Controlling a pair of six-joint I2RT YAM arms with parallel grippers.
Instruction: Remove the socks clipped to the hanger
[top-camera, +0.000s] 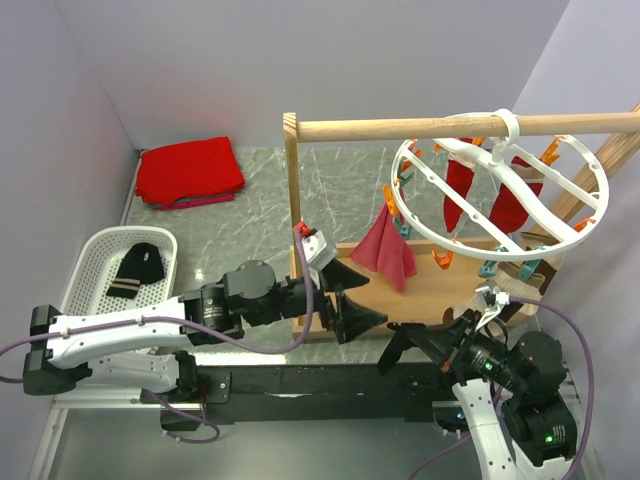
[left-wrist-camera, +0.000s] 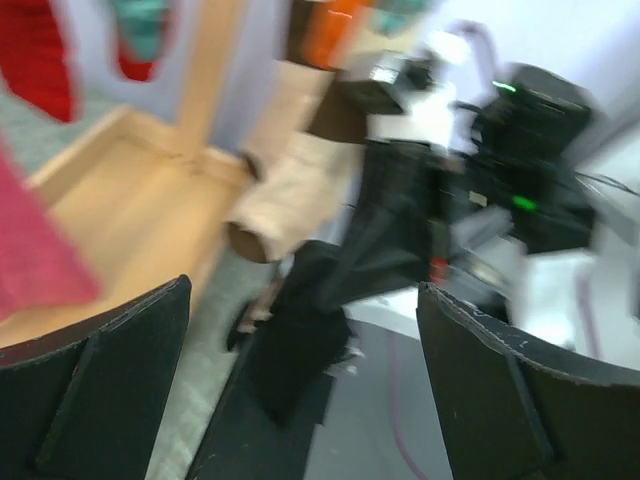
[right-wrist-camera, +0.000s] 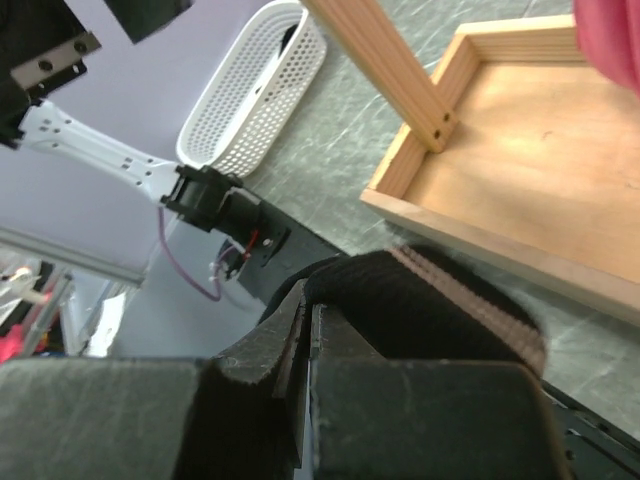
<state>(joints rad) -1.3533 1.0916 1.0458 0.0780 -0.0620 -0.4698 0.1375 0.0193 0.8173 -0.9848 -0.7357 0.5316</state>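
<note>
Left gripper (top-camera: 352, 298) stood fully spread and empty, right gripper (right-wrist-camera: 306, 310) was clamped shut on limp ribbed black sock (right-wrist-camera: 440, 300) with tan band, white plastic ring hanger (top-camera: 505, 130) hung from round wooden rail (top-camera: 400, 128), red socks (top-camera: 462, 190) and pink cloth (top-camera: 385, 250) hung pegged beneath

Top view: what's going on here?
Two arms are working near the white ring hanger, which hangs from the wooden rail. The right gripper has its fingers shut on a black sock with a tan stripe. The left gripper is open and empty, by the frame's post. One dark sock lies in the white basket. A pink cloth and red socks hang from the hanger.
</note>
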